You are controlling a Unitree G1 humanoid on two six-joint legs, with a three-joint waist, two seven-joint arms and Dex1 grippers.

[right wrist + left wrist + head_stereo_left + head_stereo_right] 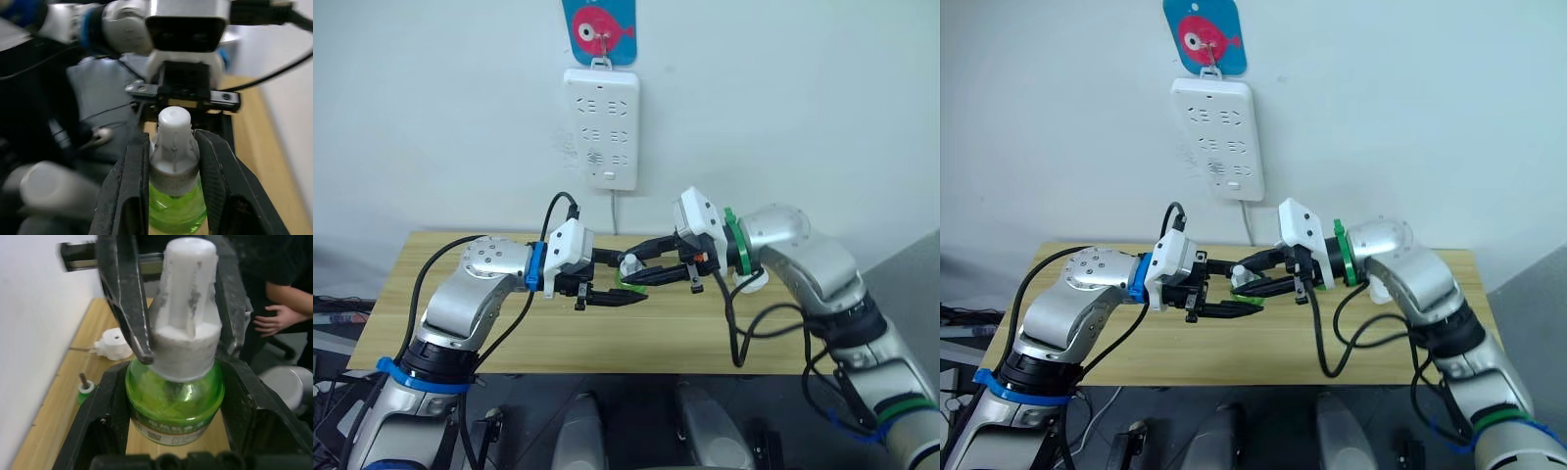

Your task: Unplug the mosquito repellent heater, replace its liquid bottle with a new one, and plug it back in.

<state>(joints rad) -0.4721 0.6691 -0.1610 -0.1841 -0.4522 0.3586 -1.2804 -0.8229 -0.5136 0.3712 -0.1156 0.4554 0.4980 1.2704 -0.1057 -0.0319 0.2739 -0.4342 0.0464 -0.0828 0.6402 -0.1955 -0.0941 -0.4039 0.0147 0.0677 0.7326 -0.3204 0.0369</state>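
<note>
Above the middle of the table both grippers meet on a green liquid bottle [174, 406] with a white cap [188, 308]. My left gripper [172, 399] is shut on the green body. Coming from the other side, my right gripper [172, 147] is shut on the white cap [173, 142]. In the head views the bottle [627, 277] is small between the black fingers. The mosquito repellent heater [115, 343], white with a dark round hole, lies unplugged on the table near the wall, behind my right arm [753, 281]. A small green bottle with a bare brown wick [84, 387] stands nearby.
A white multi-socket power strip [600, 125] hangs on the wall above the table under a blue fish tag [598, 29], its cord running down. The wooden table [421, 294] has a front edge close to me. A person's arm and hand [274, 318] show beyond the table.
</note>
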